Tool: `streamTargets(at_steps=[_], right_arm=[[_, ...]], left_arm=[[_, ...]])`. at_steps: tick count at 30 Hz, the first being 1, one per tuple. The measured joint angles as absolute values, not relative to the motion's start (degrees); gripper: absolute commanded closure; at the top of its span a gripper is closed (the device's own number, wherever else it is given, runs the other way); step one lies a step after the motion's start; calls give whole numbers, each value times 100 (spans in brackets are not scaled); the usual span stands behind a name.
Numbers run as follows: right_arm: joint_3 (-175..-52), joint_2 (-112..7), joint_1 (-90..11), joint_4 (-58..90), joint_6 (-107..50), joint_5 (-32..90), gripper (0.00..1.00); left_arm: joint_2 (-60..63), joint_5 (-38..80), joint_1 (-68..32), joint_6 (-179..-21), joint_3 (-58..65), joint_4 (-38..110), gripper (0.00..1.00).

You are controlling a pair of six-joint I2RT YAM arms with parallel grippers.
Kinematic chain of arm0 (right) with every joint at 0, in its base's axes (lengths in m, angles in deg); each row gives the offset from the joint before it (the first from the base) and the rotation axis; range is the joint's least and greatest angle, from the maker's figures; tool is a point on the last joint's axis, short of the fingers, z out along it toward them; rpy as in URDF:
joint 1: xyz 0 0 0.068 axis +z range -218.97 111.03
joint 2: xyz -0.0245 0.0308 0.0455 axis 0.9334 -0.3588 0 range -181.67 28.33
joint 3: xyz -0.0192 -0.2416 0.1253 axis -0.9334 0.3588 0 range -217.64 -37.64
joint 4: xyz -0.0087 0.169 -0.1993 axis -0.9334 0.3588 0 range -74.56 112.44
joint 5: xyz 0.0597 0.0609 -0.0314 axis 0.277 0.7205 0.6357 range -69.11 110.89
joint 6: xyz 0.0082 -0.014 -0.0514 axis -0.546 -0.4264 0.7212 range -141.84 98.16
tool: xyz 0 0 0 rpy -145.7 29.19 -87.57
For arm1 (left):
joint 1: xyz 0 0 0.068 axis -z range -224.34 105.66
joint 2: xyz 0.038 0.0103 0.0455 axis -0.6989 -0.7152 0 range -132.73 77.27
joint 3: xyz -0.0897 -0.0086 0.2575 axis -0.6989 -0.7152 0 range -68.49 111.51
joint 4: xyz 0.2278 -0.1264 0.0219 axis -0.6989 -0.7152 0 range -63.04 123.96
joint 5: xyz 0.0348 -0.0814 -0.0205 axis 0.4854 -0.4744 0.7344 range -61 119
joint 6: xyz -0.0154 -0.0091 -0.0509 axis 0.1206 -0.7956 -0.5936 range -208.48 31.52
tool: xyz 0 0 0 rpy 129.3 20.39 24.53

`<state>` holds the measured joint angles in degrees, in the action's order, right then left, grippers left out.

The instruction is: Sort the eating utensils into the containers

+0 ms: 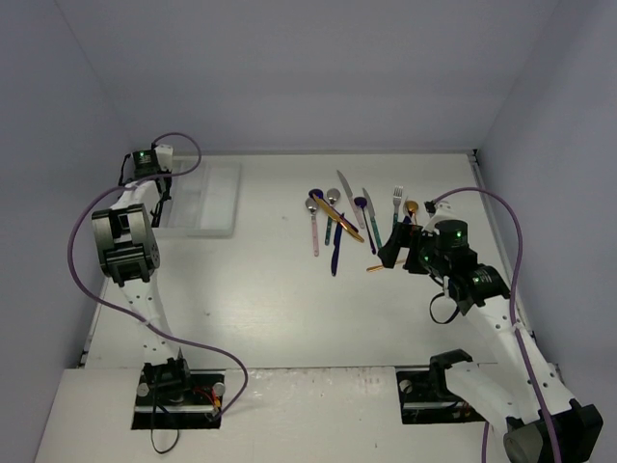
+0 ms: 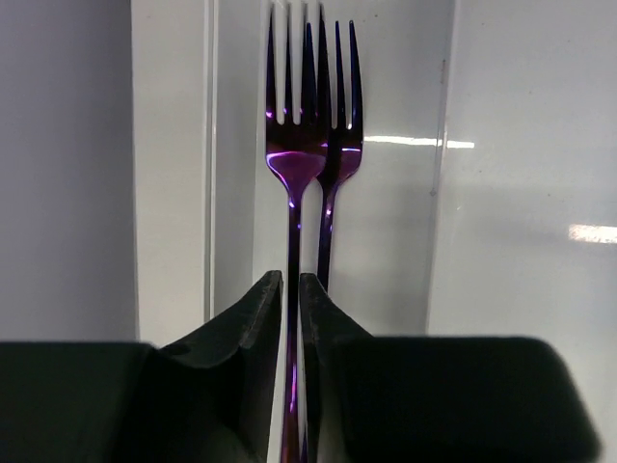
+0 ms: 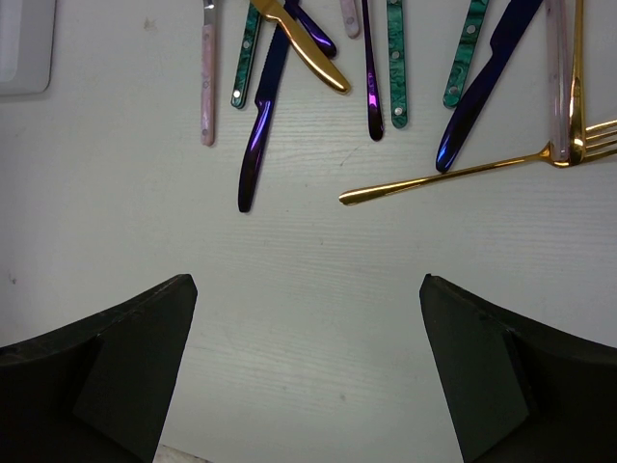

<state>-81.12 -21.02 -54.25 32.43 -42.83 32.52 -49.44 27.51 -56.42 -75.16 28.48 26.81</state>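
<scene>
Nearest, on the right, the right gripper [image 3: 308, 280] is hanging with jaws spread wide over the bench [image 1: 270, 309], just short of the loose utensils [image 1: 342, 217], a gold fork [image 3: 463, 174] lying closest. At the far left, the left gripper [image 2: 289, 282] is opening around a purple fork's handle, tines pointing along a compartment of the white tray [image 1: 217, 198].

White table [image 1: 275, 313]; pale grey walls [image 1: 289, 77]

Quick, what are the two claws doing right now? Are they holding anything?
Left claw: opening, letting go of a purple fork.
Right claw: open, holding nothing.
</scene>
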Motion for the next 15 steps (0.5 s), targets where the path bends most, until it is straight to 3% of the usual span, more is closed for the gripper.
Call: streamTargets(at_steps=[1,8,15], right_arm=[[-8112,-2109,-5425,3243,-4283,3250,0],[-8112,-2246,-5425,3242,-4284,3051,0],[-8112,-2868,-5425,3241,-4738,2391,0]], left_arm=[[-4944,2753,-5642,-7516,2848,2683,75],[-4757,2786,-5640,-7830,2609,2848,39],[-3430,3248,-5283,-8452,2002,2927,31]])
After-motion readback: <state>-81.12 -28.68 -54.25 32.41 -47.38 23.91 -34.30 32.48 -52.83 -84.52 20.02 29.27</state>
